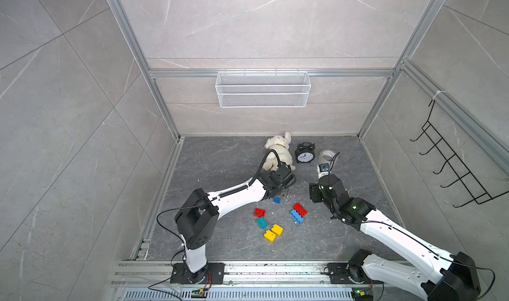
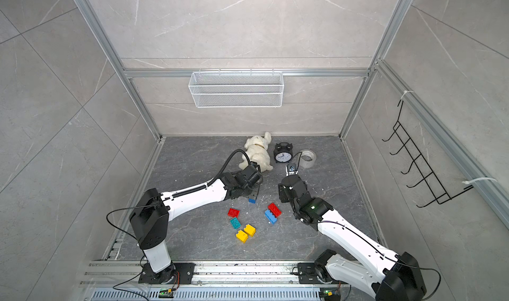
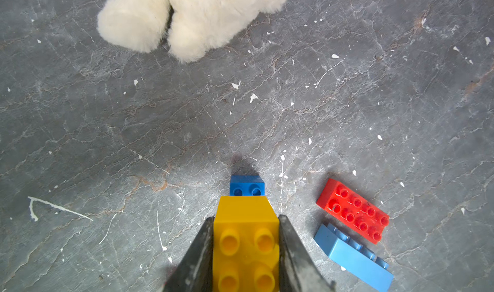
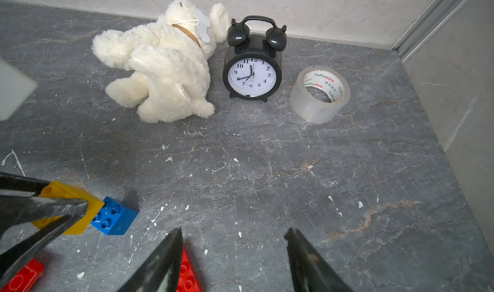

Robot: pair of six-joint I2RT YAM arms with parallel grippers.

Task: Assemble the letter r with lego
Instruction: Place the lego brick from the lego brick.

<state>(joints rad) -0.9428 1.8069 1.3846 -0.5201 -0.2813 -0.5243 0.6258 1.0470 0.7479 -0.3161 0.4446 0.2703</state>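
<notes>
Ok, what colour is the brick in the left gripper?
Yellow. The lego brick shows best in the left wrist view.

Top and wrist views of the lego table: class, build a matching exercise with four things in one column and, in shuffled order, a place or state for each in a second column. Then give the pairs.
Column A
1. left gripper
2. right gripper
3. long red brick
4. alarm clock

Column B
a. stands between the plush toy and the tape roll
b. open, holding nothing
c. shut on a yellow brick
d. lies beside the long blue brick

Pairs: 1-c, 2-b, 3-d, 4-a
</notes>
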